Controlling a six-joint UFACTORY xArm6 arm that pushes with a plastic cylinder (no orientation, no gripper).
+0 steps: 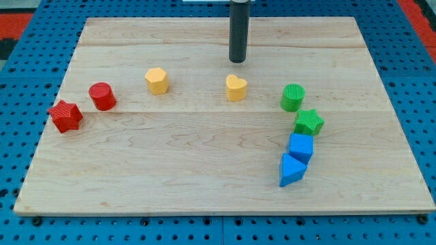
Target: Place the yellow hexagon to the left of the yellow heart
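The yellow hexagon [157, 80] lies on the wooden board, left of centre in the upper half. The yellow heart [236, 88] lies near the middle, well to the hexagon's right, with a wide gap between them. My tip [237, 60] stands just above the heart toward the view's top, apart from it, and far to the right of the hexagon.
A red cylinder [102, 96] and a red star [65, 116] lie at the left. A green cylinder [293, 97], a green star [309, 122], a blue cube [300, 147] and a blue triangle [291, 170] form a column at the right. Blue pegboard surrounds the board [204, 184].
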